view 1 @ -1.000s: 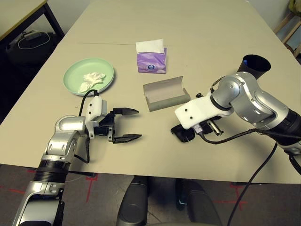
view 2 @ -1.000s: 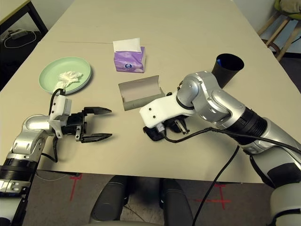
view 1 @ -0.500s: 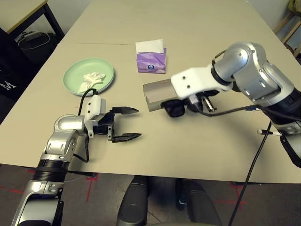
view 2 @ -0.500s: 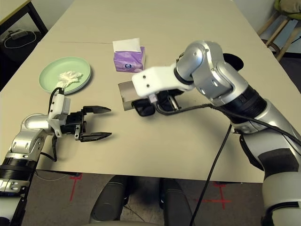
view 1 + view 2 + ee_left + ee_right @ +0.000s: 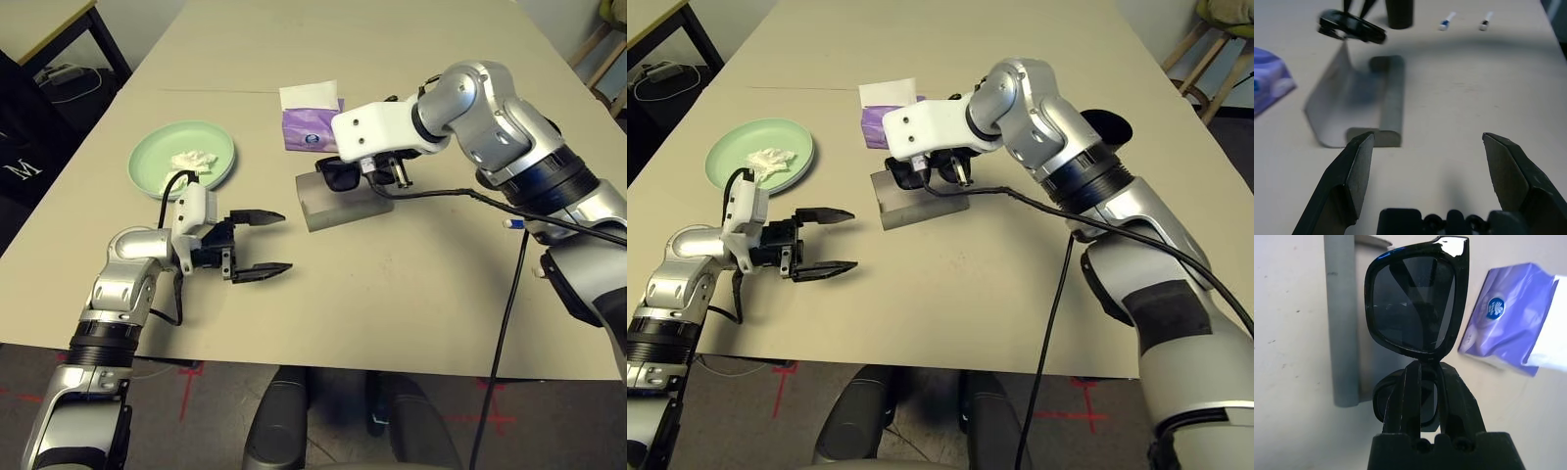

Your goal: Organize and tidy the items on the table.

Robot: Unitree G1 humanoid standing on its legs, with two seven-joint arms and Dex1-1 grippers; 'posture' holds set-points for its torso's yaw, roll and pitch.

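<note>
My right gripper (image 5: 1425,382) is shut on the bridge of the black sunglasses (image 5: 1415,298) and holds them just above the open grey glasses case (image 5: 338,201), near its far edge. My left gripper (image 5: 284,241) rests low over the table (image 5: 411,294), left of the case, with its fingers open and nothing between them. A pale green plate (image 5: 157,162) at the left holds a crumpled white tissue (image 5: 193,160). The black cup (image 5: 1107,125) stands behind my right arm. A blue-capped white pen (image 5: 514,222) lies at the right.
A purple tissue box (image 5: 312,127) stands just behind the case. In the left wrist view a blue-capped pen and a black-capped pen lie beyond the case, beside the cup (image 5: 1399,12). A side table (image 5: 39,24) is at the far left. A cable hangs from my right arm.
My right gripper has lifted the sunglasses off the table in front of the case and carried them left and back over the case. The left gripper stays open, barely shifted.
</note>
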